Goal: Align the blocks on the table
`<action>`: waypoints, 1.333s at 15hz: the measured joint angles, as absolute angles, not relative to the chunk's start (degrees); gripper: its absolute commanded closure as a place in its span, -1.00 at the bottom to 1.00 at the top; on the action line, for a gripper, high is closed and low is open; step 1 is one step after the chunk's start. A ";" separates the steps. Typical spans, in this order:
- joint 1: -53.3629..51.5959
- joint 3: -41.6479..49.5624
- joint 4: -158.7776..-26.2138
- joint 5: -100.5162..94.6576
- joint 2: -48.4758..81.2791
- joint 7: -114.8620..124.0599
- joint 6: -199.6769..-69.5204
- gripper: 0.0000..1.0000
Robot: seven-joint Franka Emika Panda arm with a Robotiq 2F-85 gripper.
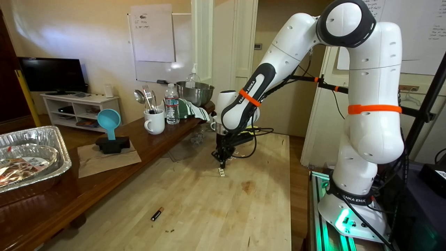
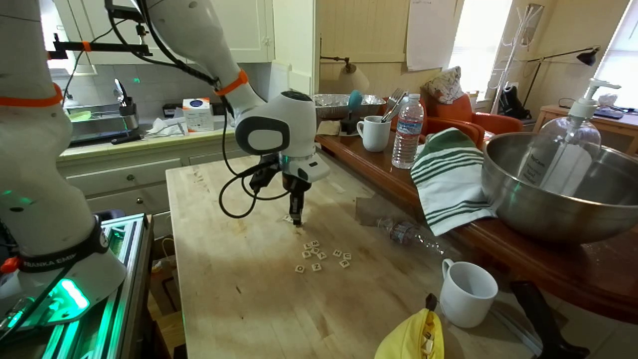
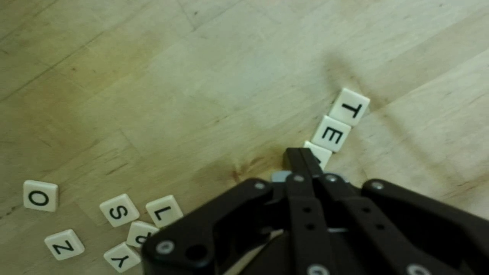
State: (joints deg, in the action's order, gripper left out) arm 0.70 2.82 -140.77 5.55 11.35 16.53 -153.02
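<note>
The blocks are small pale letter tiles on the light wooden table (image 1: 209, 212). In the wrist view a tile T (image 3: 349, 107), a tile E (image 3: 331, 133) and a third tile (image 3: 320, 153) form a slanted row; the third is partly hidden by my gripper (image 3: 299, 149). My gripper is shut, with nothing seen between its fingertips. The tips are low beside the third tile; I cannot tell if they touch it. The row also shows in an exterior view (image 1: 221, 172). Loose tiles O (image 3: 40, 196), S (image 3: 119, 210), L (image 3: 164, 211) and others lie lower left, several in an exterior view (image 2: 317, 253).
A battery (image 1: 157, 214) lies on the table. A yellow pouch (image 2: 411, 339), a white mug (image 2: 468, 294) and a clear bottle on its side (image 2: 406, 234) are beyond the loose tiles. A raised brown counter (image 1: 101, 184) runs along the table's side.
</note>
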 measured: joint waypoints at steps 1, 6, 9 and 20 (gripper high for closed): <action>0.70 2.81 -140.79 5.55 11.22 16.51 -153.08 1.00; 0.70 2.76 -140.96 5.55 10.02 16.04 -153.41 1.00; 0.71 2.97 -141.00 4.34 9.35 14.29 -153.41 1.00; 2.22 6.19 -141.29 -11.11 8.59 0.60 -154.56 1.00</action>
State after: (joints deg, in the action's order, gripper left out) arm 2.22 6.19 -141.29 -11.11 8.59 0.60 -154.56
